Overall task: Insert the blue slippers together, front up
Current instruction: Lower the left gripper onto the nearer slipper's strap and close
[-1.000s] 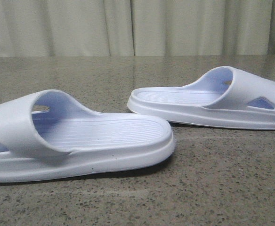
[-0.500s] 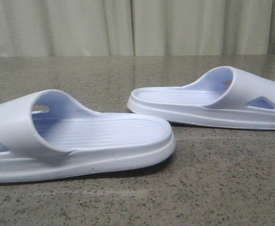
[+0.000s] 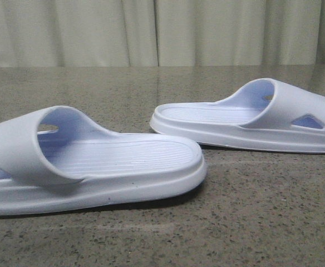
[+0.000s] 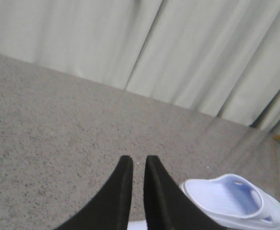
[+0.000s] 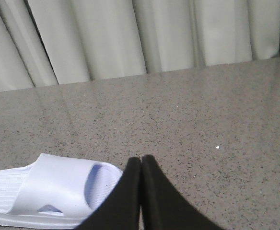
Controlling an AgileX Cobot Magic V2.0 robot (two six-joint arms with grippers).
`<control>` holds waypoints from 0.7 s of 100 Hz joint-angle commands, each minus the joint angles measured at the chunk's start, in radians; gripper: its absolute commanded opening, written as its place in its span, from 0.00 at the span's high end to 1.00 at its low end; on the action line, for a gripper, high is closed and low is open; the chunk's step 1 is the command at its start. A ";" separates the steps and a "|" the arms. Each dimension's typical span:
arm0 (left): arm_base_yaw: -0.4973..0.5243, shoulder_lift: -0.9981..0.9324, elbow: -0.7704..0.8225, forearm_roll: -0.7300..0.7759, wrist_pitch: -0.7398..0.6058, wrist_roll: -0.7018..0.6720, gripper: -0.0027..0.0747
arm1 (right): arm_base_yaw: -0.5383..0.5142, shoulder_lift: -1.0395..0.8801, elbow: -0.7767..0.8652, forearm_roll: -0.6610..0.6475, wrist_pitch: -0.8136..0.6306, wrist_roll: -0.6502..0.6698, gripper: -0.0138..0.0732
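Two pale blue slippers lie sole-down on the speckled grey table point(image 3: 262, 211). The near slipper point(image 3: 95, 167) is at the left, its strap towards the left edge. The far slipper point(image 3: 251, 119) is at the right, its strap towards the right. Their heel ends face each other, apart. Neither gripper shows in the front view. My left gripper point(image 4: 138, 160) hangs above the table, jaws almost together with a thin slit, holding nothing; a slipper point(image 4: 236, 201) lies beside it. My right gripper point(image 5: 141, 160) is shut and empty, next to a slipper point(image 5: 49, 191).
A pale pleated curtain point(image 3: 162, 33) hangs along the table's far edge. It also shows in the left wrist view point(image 4: 178, 48) and in the right wrist view point(image 5: 130, 38). A sliver of white slipper point(image 4: 137, 225) shows under the left fingers.
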 commanded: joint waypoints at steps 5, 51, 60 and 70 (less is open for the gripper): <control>0.003 0.127 -0.113 -0.021 0.028 -0.013 0.95 | -0.005 0.110 -0.119 0.026 0.016 0.013 0.93; 0.003 0.183 -0.103 -0.140 0.054 -0.013 0.69 | -0.005 0.175 -0.133 0.074 0.035 0.013 0.70; 0.003 0.183 -0.094 -0.141 0.054 -0.013 0.50 | -0.005 0.175 -0.133 0.074 0.026 0.013 0.53; 0.003 0.183 -0.086 -0.141 0.055 -0.013 0.37 | -0.005 0.175 -0.133 0.074 0.002 0.013 0.42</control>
